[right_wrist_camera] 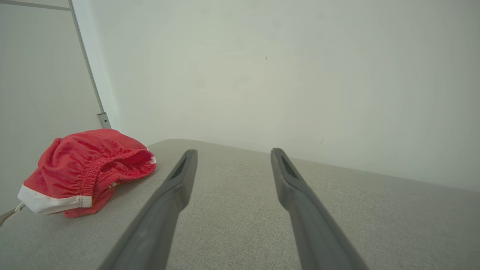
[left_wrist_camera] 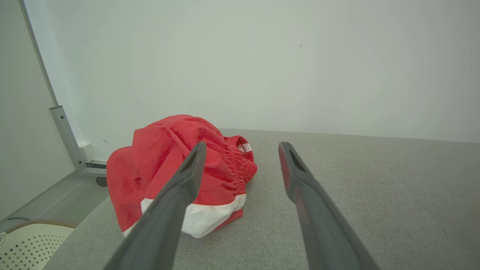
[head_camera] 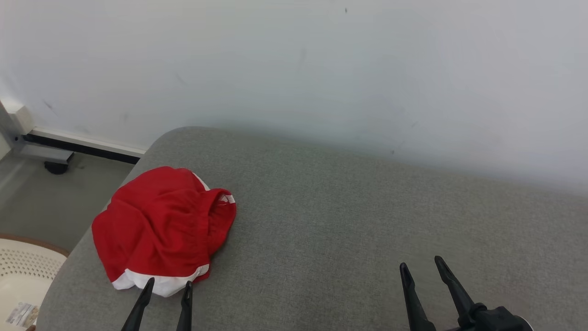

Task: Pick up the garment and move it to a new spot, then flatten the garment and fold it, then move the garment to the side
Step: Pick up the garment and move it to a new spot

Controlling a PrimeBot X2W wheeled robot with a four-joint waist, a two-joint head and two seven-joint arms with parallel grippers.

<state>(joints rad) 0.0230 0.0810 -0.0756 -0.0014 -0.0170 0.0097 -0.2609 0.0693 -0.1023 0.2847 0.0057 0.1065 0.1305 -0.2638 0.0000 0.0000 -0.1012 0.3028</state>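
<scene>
- A pale white wall (head_camera: 294, 69) at the back, and a wide grey woven-fabric cushion top (head_camera: 344, 220) runs across the frame.
- At the left of the head view, near the cushion's rounded edge, sits the crumpled red cloth garment (head_camera: 161, 225), with its white hem band lowest and its elastic waist gaping right.
- Left gripper (head_camera: 168, 282), lower left: fingers spread wide, tips at the white hem. Contact? Not yet. It looks lined up for the first pick.
- Right gripper (head_camera: 421, 262), lower right: fingers spread, nothing between them, well apart from the garment, likely waiting for the flattening.
- Nothing lifted yet; the bare grey middle looks like the new spot.
- Lower-left corner: a cream perforated plastic basket (head_camera: 23, 271).
</scene>
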